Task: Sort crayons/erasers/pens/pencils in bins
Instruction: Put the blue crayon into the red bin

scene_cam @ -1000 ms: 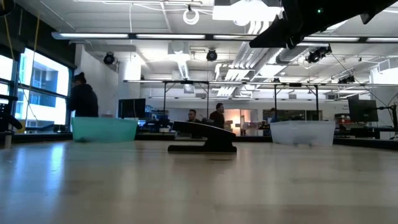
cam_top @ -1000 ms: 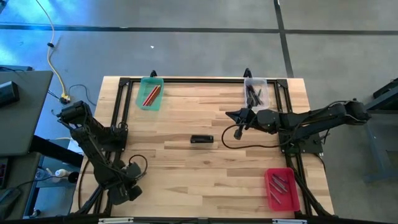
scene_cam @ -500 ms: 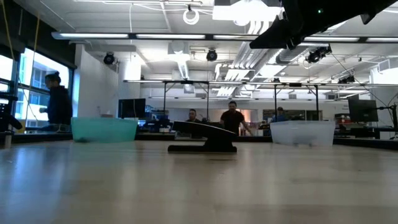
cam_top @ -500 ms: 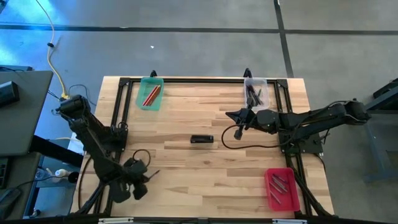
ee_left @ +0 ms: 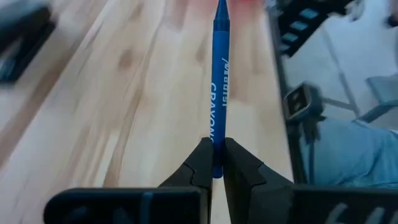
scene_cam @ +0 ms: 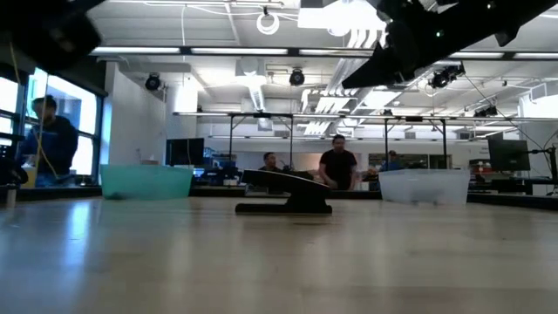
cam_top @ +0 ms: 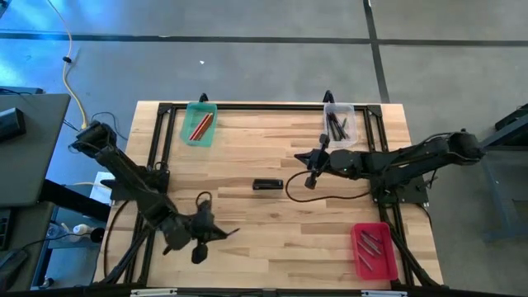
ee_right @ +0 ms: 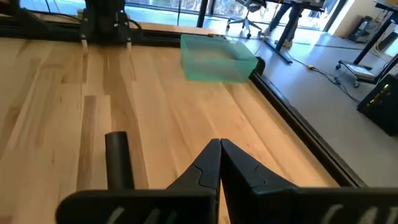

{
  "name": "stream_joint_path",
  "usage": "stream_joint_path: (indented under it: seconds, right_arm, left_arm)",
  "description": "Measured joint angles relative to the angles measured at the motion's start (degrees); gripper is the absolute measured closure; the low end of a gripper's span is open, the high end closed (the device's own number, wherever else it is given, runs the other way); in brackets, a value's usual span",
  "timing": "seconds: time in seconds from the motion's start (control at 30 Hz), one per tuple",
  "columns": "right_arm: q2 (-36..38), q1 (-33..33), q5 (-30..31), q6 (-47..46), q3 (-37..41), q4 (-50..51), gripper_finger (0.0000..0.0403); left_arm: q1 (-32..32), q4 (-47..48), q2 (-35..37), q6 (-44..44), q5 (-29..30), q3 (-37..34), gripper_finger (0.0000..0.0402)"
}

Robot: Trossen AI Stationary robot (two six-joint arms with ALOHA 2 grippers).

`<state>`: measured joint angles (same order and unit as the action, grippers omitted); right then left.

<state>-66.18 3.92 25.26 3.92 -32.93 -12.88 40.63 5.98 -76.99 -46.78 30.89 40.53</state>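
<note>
On the table (cam_top: 272, 223): 3 bins — 1 green (cam_top: 199, 124) at the far left corner, 1 clear (cam_top: 339, 120) at the far right edge, 1 red (cam_top: 374, 250) at the near right corner — 1 blue crayon (ee_left: 218, 93), 1 black stapler (cam_top: 267, 185), 2 arms.

Two dark jointed arms trail black cables; each end effector has tapered black fingers (ee_right: 205, 168).
</note>
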Motion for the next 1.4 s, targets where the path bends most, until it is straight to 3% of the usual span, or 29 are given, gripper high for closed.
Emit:
stream_joint_path:
  seconds: [0.2,0.43,0.67,0.83,0.97,1.13,1.27,1.4]
  right_arm:
    - [-5.1,0.0,-0.8,0.5,0.0,-4.4,0.0403]
    - [-6.6,0.1,-1.7,-0.9,1.0,-7.8,0.0403]
    - [-6.7,2.3,-5.7,-5.3,17.1,-39.3,0.0403]
    - [-6.6,4.5,-8.1,-9.4,22.1,-52.0,0.0403]
    - [-6.7,6.4,-9.9,-9.5,19.8,-52.4,0.0403]
    - [-6.6,8.6,-10.2,-9.8,12.9,-43.2,0.0384]
    - [-7.7,10.2,-8.1,-12.6,7.6,-36.7,0.0334]
    - [-11.2,11.7,-8.0,-12.6,4.3,-36.8,0.0274]
  left_arm:
    - [-8.1,-17.6,0.0,15.1,-8.7,-3.9,0.0396]
    - [-14.6,-35.4,0.0,23.0,-13.0,-11.7,0.0397]
    - [-19.7,-52.5,0.0,30.5,-15.8,-17.3,0.0397]
    - [-24.1,-61.7,-1.9,36.9,-20.4,-17.4,0.0397]
    - [-28.9,-68.0,-4.7,37.9,-25.0,-17.1,0.0397]
    - [-32.8,-69.3,-8.7,38.0,-26.4,-13.9,0.0397]
    - [-34.6,-69.4,-11.6,38.0,-30.1,-10.8,0.0397]
    - [-35.5,-69.4,-13.6,37.1,-30.9,-8.4,0.0397]
